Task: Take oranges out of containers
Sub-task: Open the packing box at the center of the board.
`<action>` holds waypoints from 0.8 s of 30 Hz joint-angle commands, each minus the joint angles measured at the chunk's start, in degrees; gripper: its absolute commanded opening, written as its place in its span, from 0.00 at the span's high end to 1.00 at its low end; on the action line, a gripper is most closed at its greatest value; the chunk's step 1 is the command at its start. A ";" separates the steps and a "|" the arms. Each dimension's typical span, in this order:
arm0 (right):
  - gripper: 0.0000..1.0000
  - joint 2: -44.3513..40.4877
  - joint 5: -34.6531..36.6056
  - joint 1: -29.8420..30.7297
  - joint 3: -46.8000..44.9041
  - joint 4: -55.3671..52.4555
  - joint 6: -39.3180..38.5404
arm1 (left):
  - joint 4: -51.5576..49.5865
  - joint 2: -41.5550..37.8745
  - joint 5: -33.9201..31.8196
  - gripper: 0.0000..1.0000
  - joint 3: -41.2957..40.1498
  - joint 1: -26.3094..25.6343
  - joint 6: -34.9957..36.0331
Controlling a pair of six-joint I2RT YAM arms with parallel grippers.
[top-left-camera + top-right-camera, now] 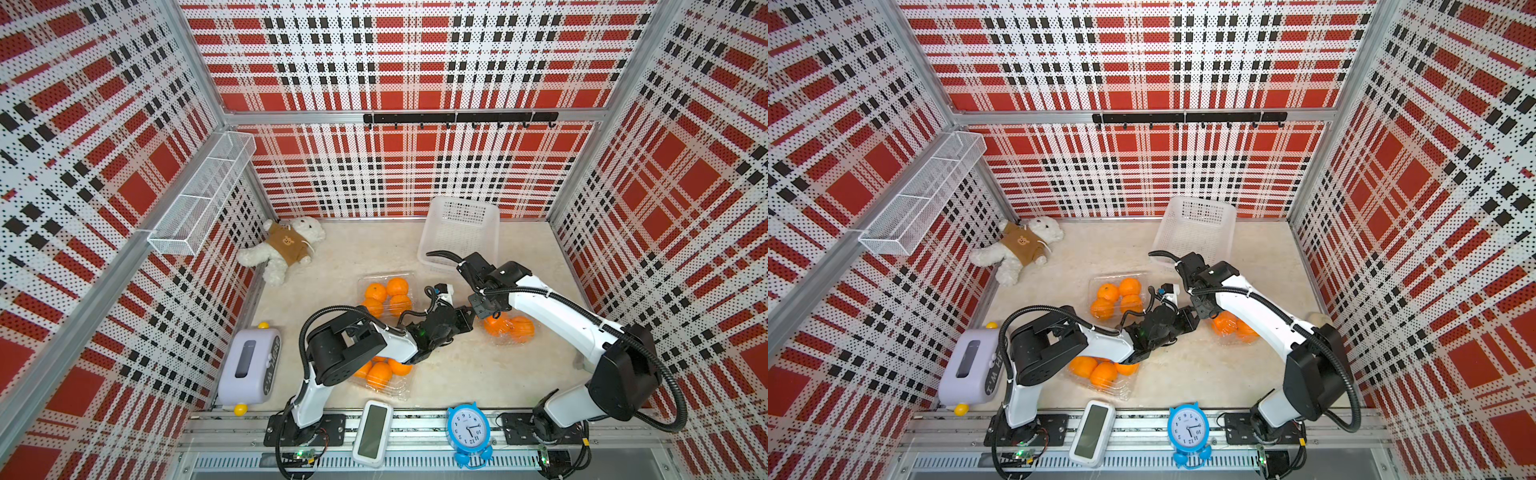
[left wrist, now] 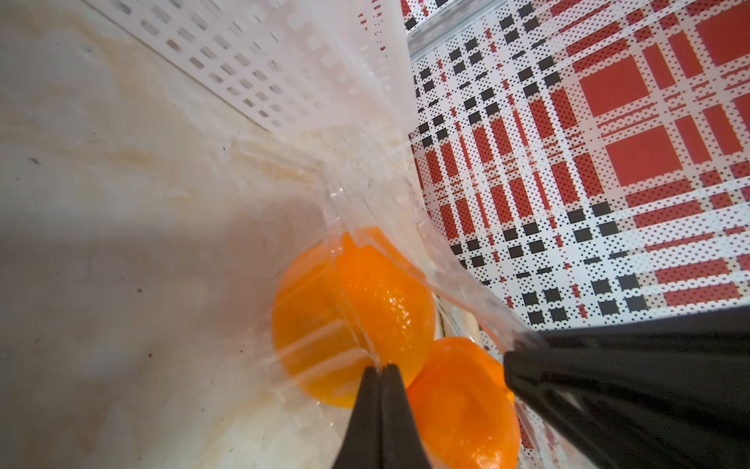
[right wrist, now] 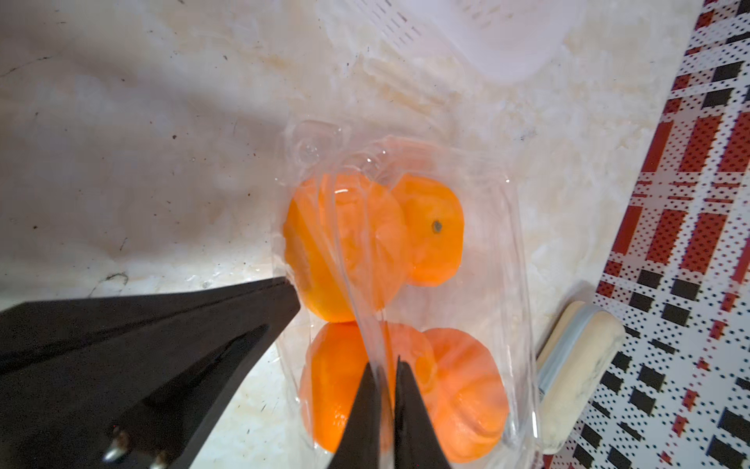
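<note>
Since both arms meet over the one clear thin plastic clamshell container (image 3: 512,243) lying just in front of the white perforated plastic basket (image 1: 457,224), on the robot's side of it, the step in hand reads as prising the lid from the tray. The left gripper (image 2: 381,367) is pinched fully together on a thin flap of the clear plastic. The right gripper (image 3: 385,363) is closed to a sliver on another sheet of the same container. Neither has hold of any fruit. The small round bright-orange oranges (image 3: 434,231), four as far as can be counted through the film, sit inside, packed against one another. To do this well, one gripper should anchor the tray's flange low against the beige marbled tabletop (image 1: 457,374) while the other peels the lid up and away in an arc about the hinge. Pulling straight apart would likely lift the whole light container and spill the fruit. The film looks thin and slippery, so a slow pull is advisable; a slip from either pinch is the main risk. Two further clear containers, one (image 1: 386,276) to the robot's left of the basket's near edge and one (image 1: 399,392) farther from the basket beneath the left arm, have their oranges inside.
</note>
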 commanded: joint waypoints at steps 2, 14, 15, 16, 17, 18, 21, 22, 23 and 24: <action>0.92 1.22 11.50 -0.33 5.05 -0.79 1.08 | -11.21 0.78 -1.17 1.00 -1.01 -1.08 2.24; 0.84 4.25 16.64 -1.25 7.73 -2.01 -2.01 | -11.91 -1.18 -2.92 1.00 -2.49 -1.45 3.32; 0.83 4.29 16.55 -1.67 7.99 -1.57 -2.73 | -12.19 -1.67 -3.26 1.00 -2.60 -1.48 3.64; 0.82 4.38 16.13 -2.12 8.02 -1.01 -3.58 | -12.85 -2.20 -3.71 1.00 -2.71 -1.41 4.00; 0.77 4.51 15.96 -2.63 8.28 -0.74 -4.22 | -13.49 -2.76 -4.07 1.00 -2.69 -1.48 4.41; 0.69 4.71 16.65 -3.03 8.64 -0.68 -4.41 | -13.88 -3.21 -4.34 1.00 -2.82 -1.39 4.68; 0.33 5.58 20.77 -3.65 10.20 -2.21 -4.02 | -14.17 -4.45 -4.81 1.00 -3.48 -1.25 5.25; 0.19 5.86 23.03 -3.70 10.86 -3.24 -3.23 | -14.17 -4.77 -4.94 1.00 -3.65 -1.31 5.34; 0.08 6.24 25.18 -3.72 11.57 -4.34 -2.43 | -14.17 -5.06 -5.00 1.00 -3.85 -1.30 5.41; 0.03 6.40 26.27 -3.85 12.27 -5.17 -2.12 | -14.17 -5.30 -5.00 1.00 -3.99 -1.23 5.44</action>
